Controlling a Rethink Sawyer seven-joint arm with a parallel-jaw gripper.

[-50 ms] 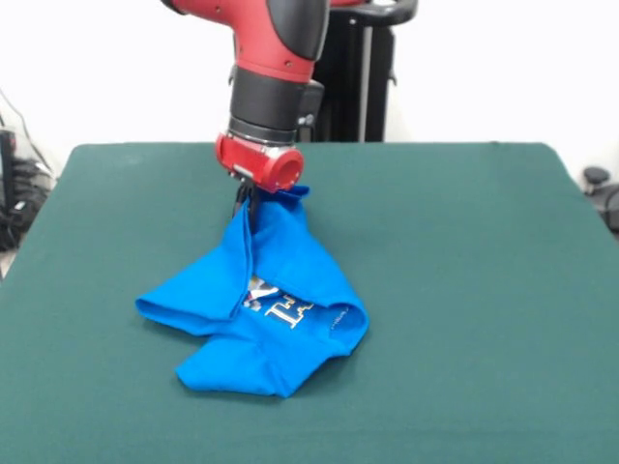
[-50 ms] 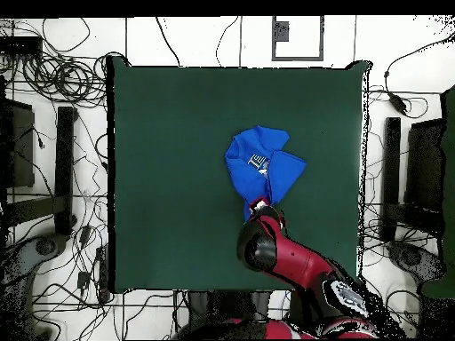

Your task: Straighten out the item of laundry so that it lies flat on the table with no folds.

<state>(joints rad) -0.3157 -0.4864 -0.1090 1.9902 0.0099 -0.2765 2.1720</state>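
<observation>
Garment: small bright blue short-sleeved cotton T-shirt (image 1: 276,314) with white block lettering, crumpled and doubled over itself; only a scrap of the print shows in a gap between folds.
Garment position: a little toward 3 o'clock of table centre in the overhead view; in the front view it lies just toward 9 o'clock of centre, trailing toward 6 o'clock from the pinch point.
Surface: large rectangular table with dark green felt-like top (image 1: 464,290); far bigger than the shirt, with open felt all round it.
Claw: dark gripper (image 1: 244,200) under the red wrist flange, pinched closed on the shirt's far edge, which rises as a tented peak while the rest drapes onto the felt.
Arm: red and black arm (image 2: 298,262), entering the overhead view from 5 o'clock.
Reason for hold: judged, lifting one edge lets the cloth's own weight pull layers apart.
Progress: early; sleeves and hem are folded under, several layers overlap.
Next need: judged, a drag toward 12 o'clock in the front view, keeping the cloth low.
Risk: judged, the bunch may slide whole rather than unfold.
</observation>
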